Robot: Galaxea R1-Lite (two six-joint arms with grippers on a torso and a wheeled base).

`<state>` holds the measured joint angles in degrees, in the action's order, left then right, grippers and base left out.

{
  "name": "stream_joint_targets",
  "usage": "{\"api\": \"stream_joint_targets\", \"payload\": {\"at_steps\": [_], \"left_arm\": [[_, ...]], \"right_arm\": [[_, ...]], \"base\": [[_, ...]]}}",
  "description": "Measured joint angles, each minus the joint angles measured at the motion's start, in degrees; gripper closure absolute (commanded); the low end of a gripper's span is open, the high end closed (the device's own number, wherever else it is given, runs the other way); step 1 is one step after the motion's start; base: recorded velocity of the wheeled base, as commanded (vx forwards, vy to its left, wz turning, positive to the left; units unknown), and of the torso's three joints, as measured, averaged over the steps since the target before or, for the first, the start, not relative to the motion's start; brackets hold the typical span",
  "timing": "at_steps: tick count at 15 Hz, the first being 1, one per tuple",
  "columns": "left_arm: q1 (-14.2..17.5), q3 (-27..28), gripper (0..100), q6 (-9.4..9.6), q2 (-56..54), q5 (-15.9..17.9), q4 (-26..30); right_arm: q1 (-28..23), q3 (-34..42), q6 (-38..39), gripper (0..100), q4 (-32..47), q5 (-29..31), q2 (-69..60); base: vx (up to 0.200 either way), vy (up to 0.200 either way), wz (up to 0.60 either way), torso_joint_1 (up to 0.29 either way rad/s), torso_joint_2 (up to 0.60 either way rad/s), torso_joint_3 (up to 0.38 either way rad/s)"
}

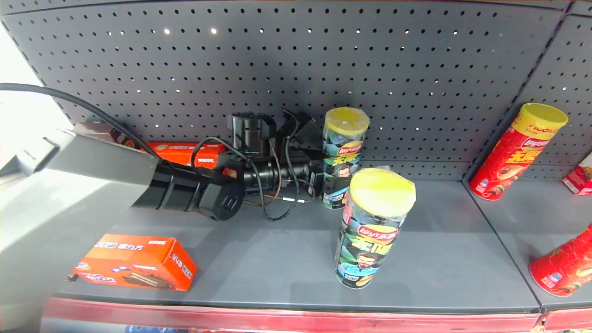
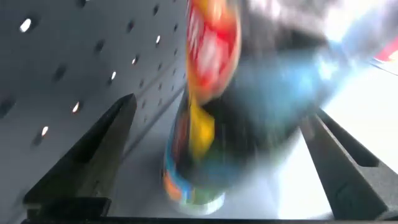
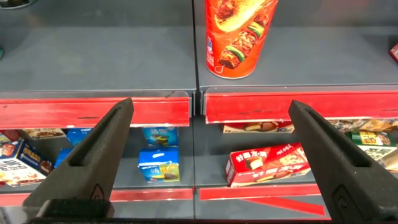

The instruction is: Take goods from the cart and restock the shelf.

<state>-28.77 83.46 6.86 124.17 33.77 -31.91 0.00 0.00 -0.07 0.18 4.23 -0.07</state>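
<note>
At the left gripper [image 2: 219, 109]: fingers [image 2: 93, 162] spread wide, one on either side of the back can [image 1: 344, 152], closed on nothing, no clear contact on either flank. Between them, upright on the shelf [image 1: 277, 259] and close to the pegboard [image 1: 231, 69]: that same dark, yellow-lidded can, blurred in the wrist view. Just forward of the back can and slightly to its right, apart from it: a front can [image 1: 372, 231] of the same kind, also upright. To the back can's left, behind the arm: a rear orange box [image 1: 185, 152]. Farther left and forward, near the shelf edge: a front orange box [image 1: 136, 268], lying flat. Well to the back can's right: a red can [image 1: 515, 152]. At the right gripper [image 3: 211, 104]: fingers [image 3: 93, 155] likewise wide apart, holding nothing, facing a red price rail [image 3: 93, 112]; place relative to the back can not to be told.
</note>
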Motion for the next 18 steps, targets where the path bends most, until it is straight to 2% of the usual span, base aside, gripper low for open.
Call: {"api": "stream_joint_targets", "payload": {"at_steps": [3, 6, 9, 14, 18], "left_arm": [[1.05, -6.89, 0, 0.09, -4.39, -1.34, 0.15], [1.27, -11.11, 0, 2.30, -7.47, -9.83, 0.15], [1.16, -11.80, 0, 2.55, -8.39, -13.57, 0.15], [1.29, -11.28, 0, 2.22, -8.46, -15.79, 0.17], [1.68, -11.28, 0, 2.02, -8.44, -15.93, 0.17]], "right_arm": [[0.00, 0.00, 0.00, 0, 0.00, 0.00, 0.00], [0.00, 0.00, 0.00, 0, 0.00, 0.00, 0.00], [0.00, 0.00, 0.00, 0, 0.00, 0.00, 0.00], [0.00, 0.00, 0.00, 0, 0.02, 0.01, 0.00], [0.00, 0.00, 0.00, 0, 0.02, 0.00, 0.00]], "base": [[0.000, 0.000, 0.00, 0.000, 0.00, 0.000], [0.000, 0.000, 0.00, 0.000, 0.00, 0.000], [0.000, 0.000, 0.00, 0.000, 0.00, 0.000], [0.000, 0.000, 0.00, 0.000, 0.00, 0.000], [0.000, 0.000, 0.00, 0.000, 0.00, 0.000]]}}
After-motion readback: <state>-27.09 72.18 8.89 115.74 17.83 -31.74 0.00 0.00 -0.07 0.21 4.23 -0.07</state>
